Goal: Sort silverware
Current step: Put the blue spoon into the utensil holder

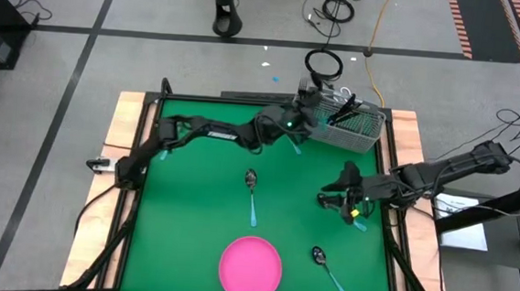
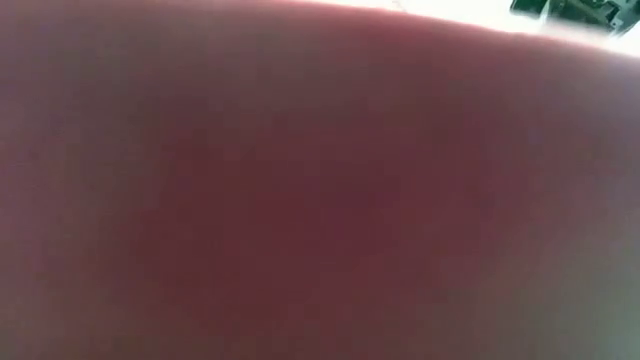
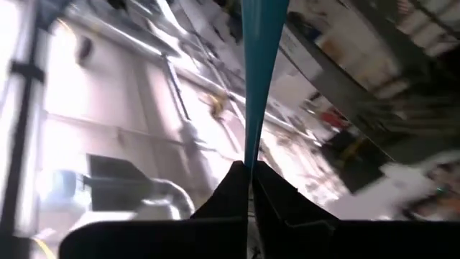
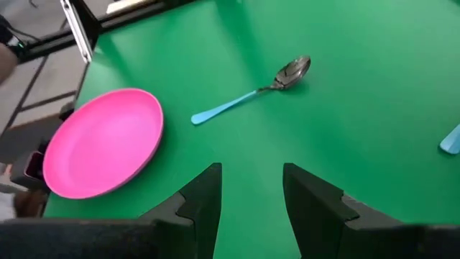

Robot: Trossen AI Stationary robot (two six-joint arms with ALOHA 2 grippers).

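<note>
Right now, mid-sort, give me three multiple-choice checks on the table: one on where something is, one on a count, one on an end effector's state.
1. Where is the wire-mesh basket?
A. At the table's far right corner
B. Beside the pink plate
C. At the table's middle

2. How many spoons lie fully clear on the green mat in the high view?
A. Five
B. None
C. Two

3. What is the left end effector doing?
A. Open over the plate
B. Shut on a light-blue handle
C. Resting open on the mat

Answers:
1 A, the basket sits at the far right corner, across the mat from the pink plate.
2 C, one spoon lies mid-table and another spoon lies right of the plate.
3 B, the light-blue handle rises from between its closed fingers, up by the basket.
</note>
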